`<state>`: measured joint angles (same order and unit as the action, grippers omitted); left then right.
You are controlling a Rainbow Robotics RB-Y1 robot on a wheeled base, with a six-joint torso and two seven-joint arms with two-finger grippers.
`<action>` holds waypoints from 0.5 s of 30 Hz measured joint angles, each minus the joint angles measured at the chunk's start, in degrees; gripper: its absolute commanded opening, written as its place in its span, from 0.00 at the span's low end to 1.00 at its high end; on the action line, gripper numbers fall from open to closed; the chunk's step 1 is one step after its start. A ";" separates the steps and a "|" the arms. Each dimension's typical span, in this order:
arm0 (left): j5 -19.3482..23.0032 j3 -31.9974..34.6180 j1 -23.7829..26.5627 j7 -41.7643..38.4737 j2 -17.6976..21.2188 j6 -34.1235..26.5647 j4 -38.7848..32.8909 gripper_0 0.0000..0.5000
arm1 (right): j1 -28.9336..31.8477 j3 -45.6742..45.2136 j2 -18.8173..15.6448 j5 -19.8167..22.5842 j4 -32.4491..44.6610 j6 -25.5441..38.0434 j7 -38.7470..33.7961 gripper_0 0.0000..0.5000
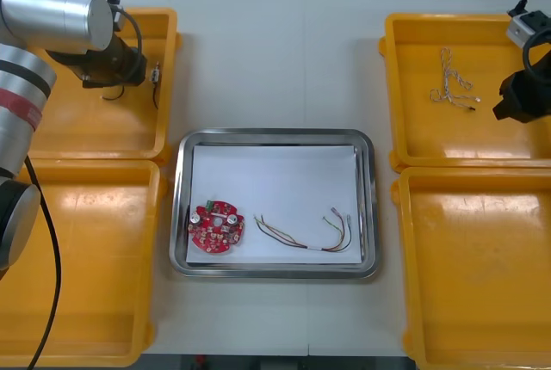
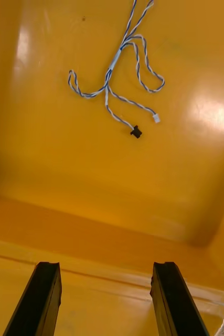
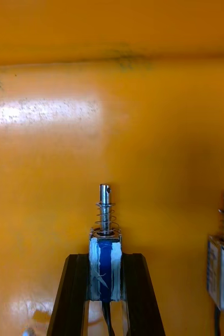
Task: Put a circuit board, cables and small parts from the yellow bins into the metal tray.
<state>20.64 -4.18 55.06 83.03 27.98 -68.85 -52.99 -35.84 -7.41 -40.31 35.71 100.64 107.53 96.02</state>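
Over the far left yellow bin [image 1: 82,129], my left gripper [image 3: 105,260] is shut on a small metal part [image 3: 105,247] with a blue-wrapped body and a spring pin. A second small metal part [image 3: 223,262] stands beside it, by the bin's wall [image 1: 157,75]. My right gripper [image 2: 106,296] hangs open over the far right yellow bin [image 1: 439,142], with nothing between its fingers. A twisted blue and white cable [image 2: 119,79] [image 1: 452,86] lies on that bin's floor, some way ahead of the fingers. The metal tray [image 1: 274,136] holds a round red circuit board [image 1: 217,225] and a red and yellow cable [image 1: 306,234].
The near left yellow bin [image 1: 77,258] and the near right yellow bin [image 1: 482,275] flank the tray. A white sheet lines the tray, bare across its far half. My left arm's silver links [image 1: 52,17] reach over the left bins.
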 measured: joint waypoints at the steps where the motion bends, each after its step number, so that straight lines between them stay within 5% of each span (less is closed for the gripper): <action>1: 0.00 0.04 -0.09 0.02 0.01 -1.51 -1.15 0.00 | -0.50 0.59 0.00 -0.29 -0.96 -0.88 -0.01 1.00; 15: 2.40 3.37 -3.70 0.19 0.79 -20.93 -20.46 0.00 | -7.04 2.75 1.39 -3.16 -14.50 -9.37 -0.34 1.00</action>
<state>23.04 -0.82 51.36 83.22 28.77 -89.78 -73.45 -42.88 -4.66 -38.92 32.55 86.14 98.16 95.68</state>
